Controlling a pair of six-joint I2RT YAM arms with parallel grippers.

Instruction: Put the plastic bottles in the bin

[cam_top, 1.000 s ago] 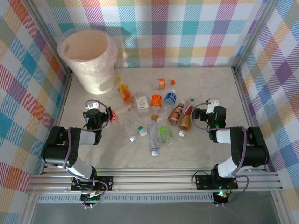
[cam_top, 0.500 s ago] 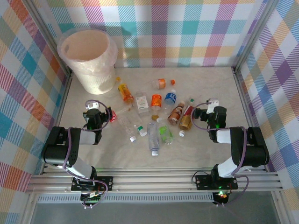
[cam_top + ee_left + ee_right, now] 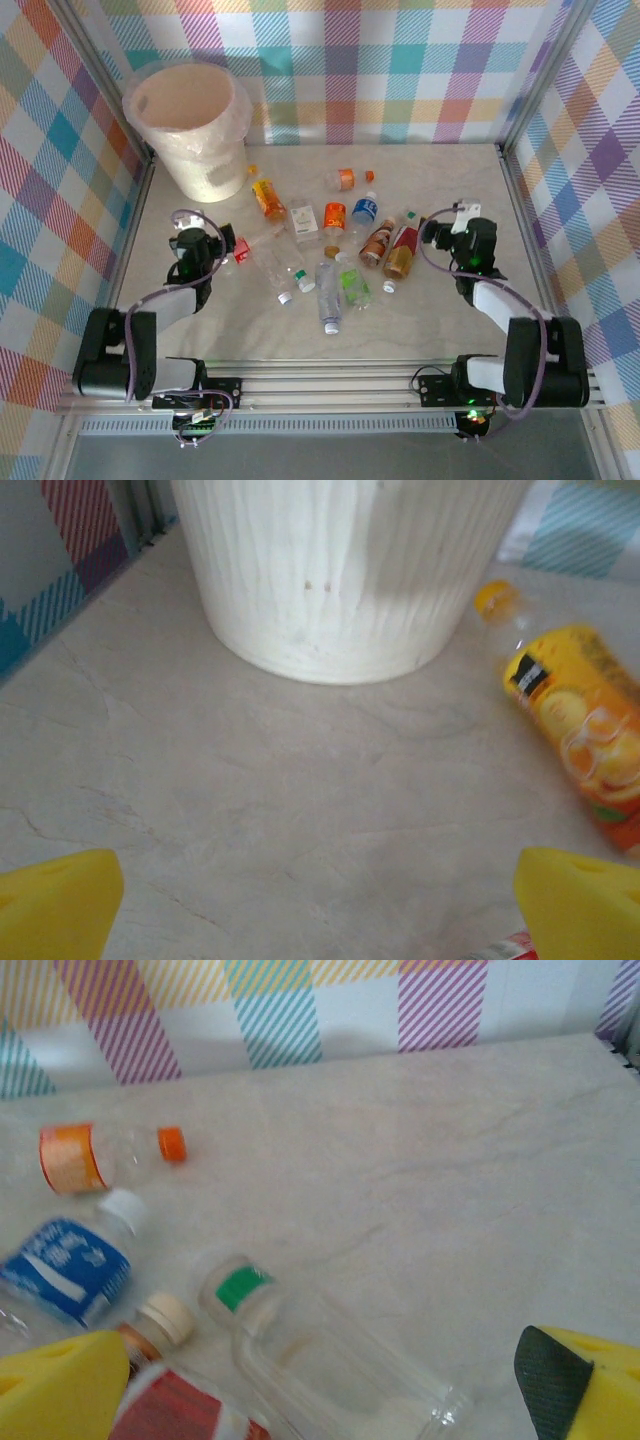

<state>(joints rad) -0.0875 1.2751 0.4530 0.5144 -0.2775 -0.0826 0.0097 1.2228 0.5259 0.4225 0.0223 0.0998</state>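
Observation:
The bin [image 3: 190, 125], a cream-white bucket with a bag liner, stands at the far left; its ribbed wall [image 3: 340, 570] is ahead in the left wrist view. The plastic bottles [image 3: 330, 245] lie scattered mid-table. My left gripper [image 3: 205, 238] [image 3: 320, 910] is open over bare table, with an orange-label bottle [image 3: 585, 735] to its right and a red-label one [image 3: 241, 248] beside it. My right gripper [image 3: 455, 225] [image 3: 320, 1390] is open. A clear green-capped bottle [image 3: 330, 1360] lies on the table between its fingers. A blue-label bottle [image 3: 65, 1265] and an orange-label one [image 3: 75, 1157] lie to its left.
An orange-capped bottle [image 3: 172, 1144] lies near the back wall. Checked walls close the table on three sides, and a metal frame post [image 3: 145, 160] stands by the bin. Bare table stretches right of the right gripper [image 3: 470, 180].
Both arms have changed posture. The left gripper has shifted slightly left and the right gripper slightly up and right. The bottles have not moved.

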